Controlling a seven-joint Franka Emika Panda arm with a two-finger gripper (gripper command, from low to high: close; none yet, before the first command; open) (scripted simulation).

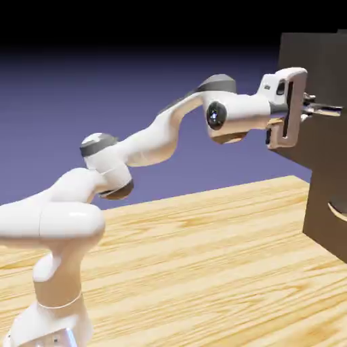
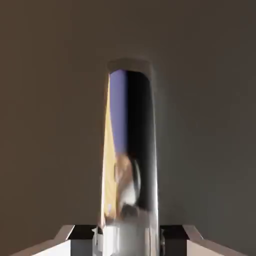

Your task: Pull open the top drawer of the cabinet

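The cabinet [image 1: 329,203] runs off the exterior view's right edge, and the reflective bar handle [image 2: 129,150] partly hides the fingertips in the hand view. The gripper [image 2: 128,242] pinches that handle; the dark top drawer [image 1: 315,142] lies directly ahead of it, above the curved lower handle [image 1: 337,211].

Tabletop [image 1: 203,251]: pale yellow wood, streaked with wavy tan grain. Arm [image 1: 149,142]: white, dark grey caps at joints. Cabinet [image 1: 312,135]: very dark brown. Top drawer's handle [image 2: 130,150]: shiny silver, mirroring blue-violet, black and yellow. Backdrop [image 1: 135,95]: blue-violet, black along top.
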